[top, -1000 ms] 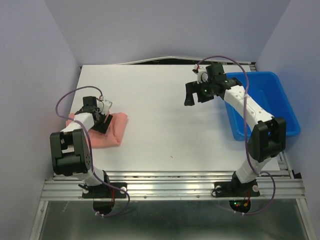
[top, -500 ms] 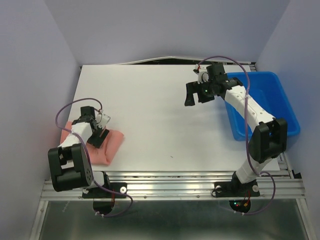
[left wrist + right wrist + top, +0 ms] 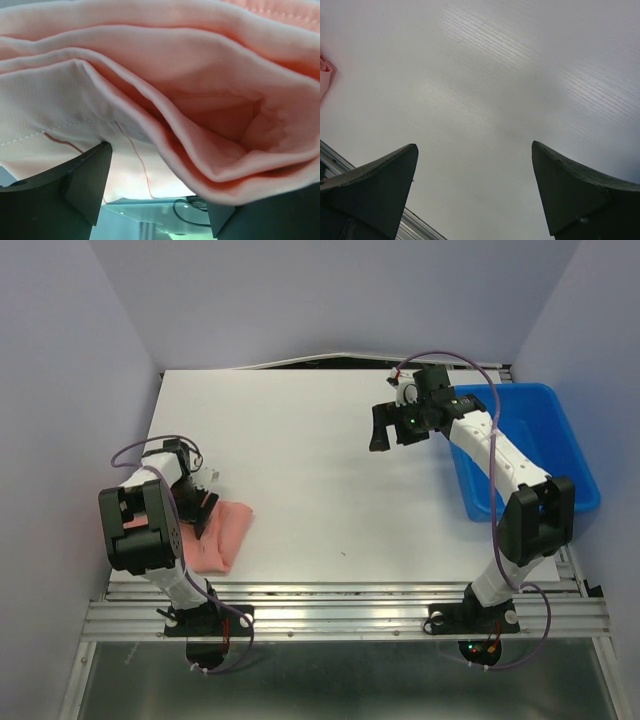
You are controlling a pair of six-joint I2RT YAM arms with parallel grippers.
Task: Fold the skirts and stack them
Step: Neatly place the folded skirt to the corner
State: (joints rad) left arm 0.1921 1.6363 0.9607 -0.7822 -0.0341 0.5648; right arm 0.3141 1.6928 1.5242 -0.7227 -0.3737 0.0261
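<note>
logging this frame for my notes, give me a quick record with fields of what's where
skirt: pink, folded, at the near-left corner of the table
left gripper: fingers apart, skirt folds right at the tips
right gripper: open, holds nothing, above bare table
bin: blue, at the table's right edge
skirts visible: one

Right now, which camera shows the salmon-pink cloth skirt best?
The top external view: it shows where the salmon-pink soft cloth skirt lies, folded near-left on the white table, partly under the left arm. The left wrist view shows only close-up folds; the right wrist view, a sliver at its left edge.
</note>
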